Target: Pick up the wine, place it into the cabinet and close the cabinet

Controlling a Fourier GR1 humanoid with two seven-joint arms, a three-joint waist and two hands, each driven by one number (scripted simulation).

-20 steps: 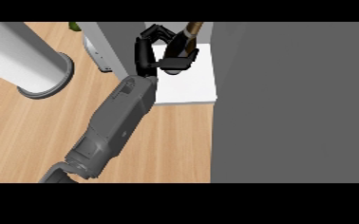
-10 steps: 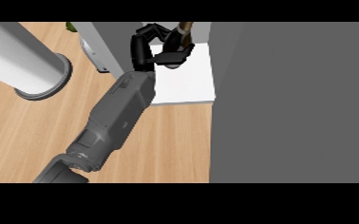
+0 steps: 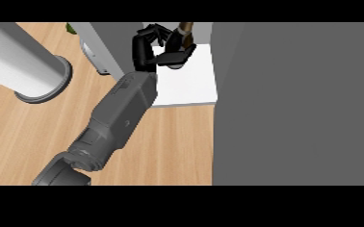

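We see one hand [image 3: 158,48], our left one, reaching into the open cabinet [image 3: 186,79]. Its fingers are curled around the wine bottle [image 3: 186,31], holding it over the far edge of the white cabinet shelf. A big grey cabinet door [image 3: 284,101] stands to the right. A white post [image 3: 28,67] stands on the wooden counter [image 3: 171,144] at its left edge.

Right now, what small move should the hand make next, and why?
Probably ease the left hand a little deeper and lower, then let go. Its fingers are curled round the wine, which is held over the white shelf of the cabinet, beside the grey door. Whether the bottle touches the shelf cannot be told.
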